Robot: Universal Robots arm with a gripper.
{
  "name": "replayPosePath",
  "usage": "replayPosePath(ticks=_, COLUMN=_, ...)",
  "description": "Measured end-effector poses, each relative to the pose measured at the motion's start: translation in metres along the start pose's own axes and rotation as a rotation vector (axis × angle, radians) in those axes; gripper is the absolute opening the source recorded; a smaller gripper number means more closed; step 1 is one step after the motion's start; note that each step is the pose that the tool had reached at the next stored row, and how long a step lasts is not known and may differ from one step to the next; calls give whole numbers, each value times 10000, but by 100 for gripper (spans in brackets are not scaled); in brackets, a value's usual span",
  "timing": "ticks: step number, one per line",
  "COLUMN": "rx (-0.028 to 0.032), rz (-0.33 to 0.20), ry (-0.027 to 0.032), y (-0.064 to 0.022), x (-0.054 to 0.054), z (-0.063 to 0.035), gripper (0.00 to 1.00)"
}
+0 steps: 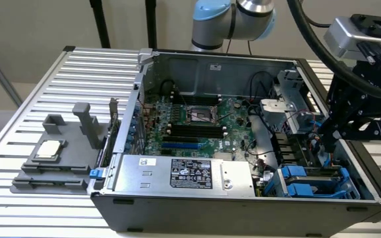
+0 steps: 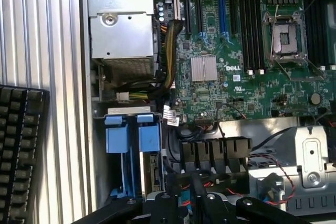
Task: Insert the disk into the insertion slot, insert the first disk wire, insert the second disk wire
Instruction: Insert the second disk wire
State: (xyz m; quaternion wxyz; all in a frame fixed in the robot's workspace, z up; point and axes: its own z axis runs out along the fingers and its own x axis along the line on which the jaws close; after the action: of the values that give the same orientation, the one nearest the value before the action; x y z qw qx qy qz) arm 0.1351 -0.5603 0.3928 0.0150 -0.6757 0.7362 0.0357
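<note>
Insertion slot (image 2: 131, 150) beside keyboard (image 2: 21, 156)

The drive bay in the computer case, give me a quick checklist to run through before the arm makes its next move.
1. Case side open, insides reachable: ok.
2. Insertion slot visible with its blue rails, near the power supply: ok.
3. Disk seated in the slot: cannot tell; blue tabs cover the bay.
4. Gripper over the case's edge on the exterior view's right, above the bay: ok.
5. Gripper holding a wire: cannot tell.
6. Loose wires near the black connectors clear of the fingers: cannot tell.
</note>
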Motion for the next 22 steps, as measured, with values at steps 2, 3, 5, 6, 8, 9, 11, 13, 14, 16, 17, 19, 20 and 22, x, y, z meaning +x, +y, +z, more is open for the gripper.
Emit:
replayPosePath(ticks=2, rx=25, rz=8, ry=271, y=3, x=-42, z=9, gripper=25)
replayPosePath(ticks=3, rx=39, rz=12, ry=418, y=5, x=-61, z=15, gripper=25)
replayPosePath(ticks=5, rx=64, rz=20, ry=713, y=8, x=-94, z=22, gripper=25)
replayPosePath(ticks=6, rx=78, rz=24, ry=872, y=9, x=-111, z=26, gripper=25)
replayPosePath(ticks=8, rx=102, rz=31, ry=1146, y=12, x=-152, z=38, gripper=25)
replayPosePath(ticks=9, rx=112, rz=35, ry=1259, y=14, x=-173, z=45, gripper=25)
replayPosePath(ticks=11, rx=128, rz=37, ry=1444, y=11, x=-222, z=61, gripper=25)
replayPosePath(ticks=13, rx=141, rz=43, ry=1594, y=-7, x=-246, z=79, gripper=25)
replayPosePath(ticks=14, rx=149, rz=45, ry=1688, y=-20, x=-251, z=84, gripper=25)
replayPosePath(ticks=16, rx=163, rz=49, ry=1846, y=-33, x=-252, z=98, gripper=25)
replayPosePath(ticks=17, rx=167, rz=51, ry=1899, y=-35, x=-251, z=107, gripper=25)
replayPosePath(ticks=19, rx=172, rz=53, ry=1949, y=-37, x=-250, z=135, gripper=25)
replayPosePath(ticks=20, rx=173, rz=52, ry=1961, y=-38, x=-249, z=152, gripper=25)
replayPosePath(ticks=22, rx=174, rz=53, ry=1970, y=-40, x=-249, z=181, gripper=25)
